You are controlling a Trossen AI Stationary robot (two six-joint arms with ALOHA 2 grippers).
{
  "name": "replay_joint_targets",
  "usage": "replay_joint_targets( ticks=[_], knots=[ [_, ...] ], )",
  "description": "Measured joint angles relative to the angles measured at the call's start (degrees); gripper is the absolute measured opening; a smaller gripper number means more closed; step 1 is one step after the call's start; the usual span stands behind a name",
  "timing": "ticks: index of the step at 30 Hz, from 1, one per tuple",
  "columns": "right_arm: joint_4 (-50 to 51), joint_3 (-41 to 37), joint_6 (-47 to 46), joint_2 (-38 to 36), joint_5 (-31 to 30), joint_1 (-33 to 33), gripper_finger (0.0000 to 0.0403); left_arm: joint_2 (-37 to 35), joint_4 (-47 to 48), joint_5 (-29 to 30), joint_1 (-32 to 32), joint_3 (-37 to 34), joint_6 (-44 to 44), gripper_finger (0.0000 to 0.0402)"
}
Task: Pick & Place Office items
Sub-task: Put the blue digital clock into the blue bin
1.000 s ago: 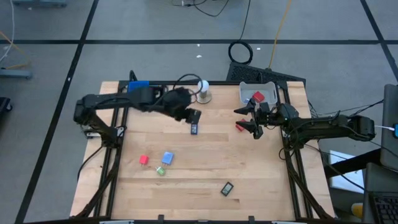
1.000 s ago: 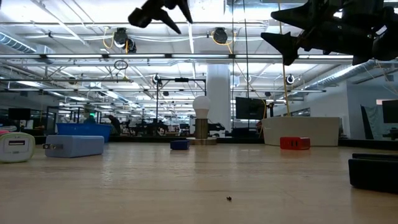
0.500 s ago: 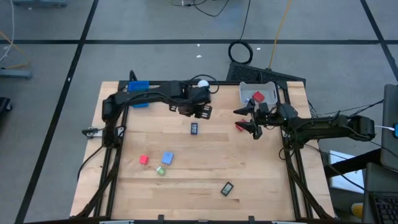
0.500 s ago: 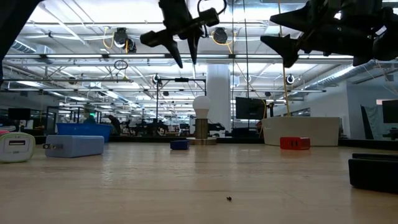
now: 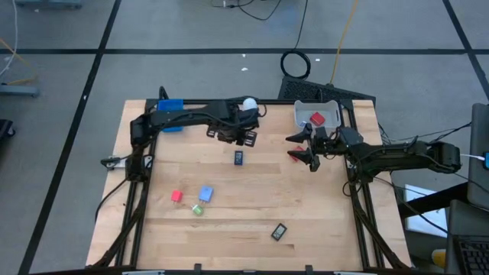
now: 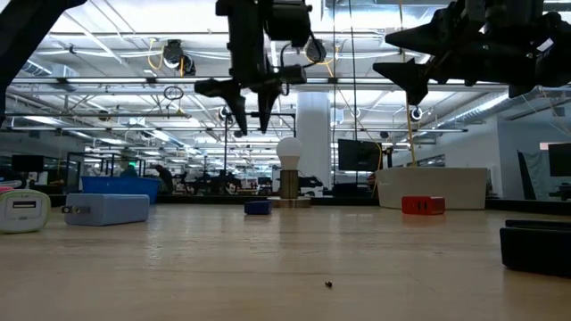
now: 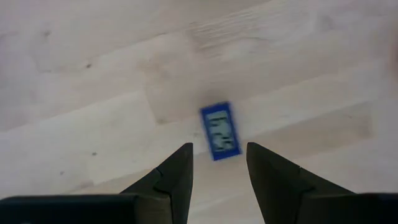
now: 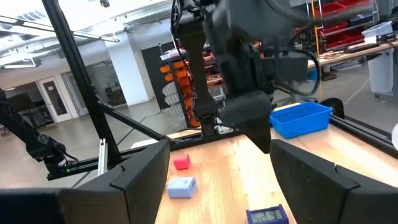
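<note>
On the near part of the wooden table (image 5: 252, 198) lie a dark rectangular piece (image 5: 279, 231), a green bit (image 5: 197, 209), a light-blue block (image 5: 205, 194) and a red block (image 5: 176, 196), all well apart from both arms. Farther in, the left gripper (image 5: 245, 138) hangs above the blue rectangular piece (image 5: 238, 157) with its fingers (image 7: 175, 176) apart and empty, nothing between them and the piece. At the right side the right gripper (image 5: 303, 150) is raised, fingers apart and empty, with a red block (image 5: 315, 119) in the grey tray (image 5: 304, 108), a white ball (image 5: 249, 104) and a blue tray (image 5: 170, 108) along the far edge.

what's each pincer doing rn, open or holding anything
Left pincer: open, empty, raised above the blue-black piece on the table.
Right pincer: open, nothing held, raised by the grey tray.
</note>
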State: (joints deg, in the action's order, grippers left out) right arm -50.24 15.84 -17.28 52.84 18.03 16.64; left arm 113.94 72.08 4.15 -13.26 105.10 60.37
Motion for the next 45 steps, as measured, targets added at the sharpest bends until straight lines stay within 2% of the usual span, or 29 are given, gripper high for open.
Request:
replay_joint_targets(
  ticks=[3, 7, 13, 19, 31, 34, 40, 45],
  knots=[
    [0.15, 0.00, 0.00, 0.00, 0.01, 0.00, 0.0270, -0.09, -3.04, 0.65, -0.61, -3.28, 0.82, 0.0150],
    [0.44, 0.00, 0.00, 0.00, 0.01, 0.00, 0.0270, 0.01, -12.81, 0.56, -1.46, -9.59, 0.23, 0.0150],
    [0.39, 0.00, 0.00, 0.00, 0.04, 0.00, 0.0270, 0.01, -26.05, -5.16, -0.98, -18.16, 3.17, 0.0150],
    [0.41, 0.01, 0.00, 0.00, 0.06, 0.00, 0.0270, -0.01, -26.89, -5.64, -0.15, -20.08, 3.41, 0.0162],
    [0.41, 0.01, 0.00, 0.00, 0.08, 0.00, 0.0270, -0.01, -22.78, -5.04, -0.39, -20.22, 6.70, 0.0311],
    [0.41, 0.01, 0.00, 0.00, 0.08, 0.00, 0.0270, -0.01, -21.38, -5.18, -0.34, -20.24, 7.92, 0.0336],
    [0.39, 0.02, 0.00, 0.00, 0.08, 0.00, 0.0270, -0.01, -21.39, -5.17, 0.03, -17.85, 8.66, 0.0343],
    [0.41, 0.01, 0.00, 0.00, 0.09, 0.00, 0.0270, 4.33, -15.56, -5.11, 0.50, -8.01, 5.28, 0.0320]
  ],
)
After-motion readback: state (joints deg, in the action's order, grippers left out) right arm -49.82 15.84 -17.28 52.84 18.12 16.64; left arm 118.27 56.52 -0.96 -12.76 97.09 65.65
